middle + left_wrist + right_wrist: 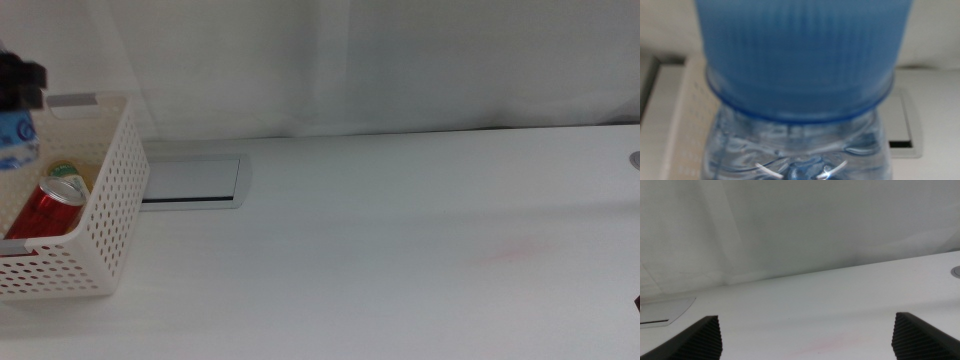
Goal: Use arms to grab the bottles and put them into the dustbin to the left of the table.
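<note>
The water bottle, clear with a blue label, hangs over the white perforated dustbin at the table's left end. My left gripper is shut on its top, at the picture's left edge. The left wrist view is filled by the bottle's blue cap and clear shoulder, and the jaws are hidden there. Inside the dustbin a green-and-yellow piece, apparently the tea bottle, lies next to a red can. My right gripper waits open over the white table at the right.
A grey inset plate lies in the tabletop just right of the dustbin. A small round fitting sits at the table's right edge. A pale curtain backs the table.
</note>
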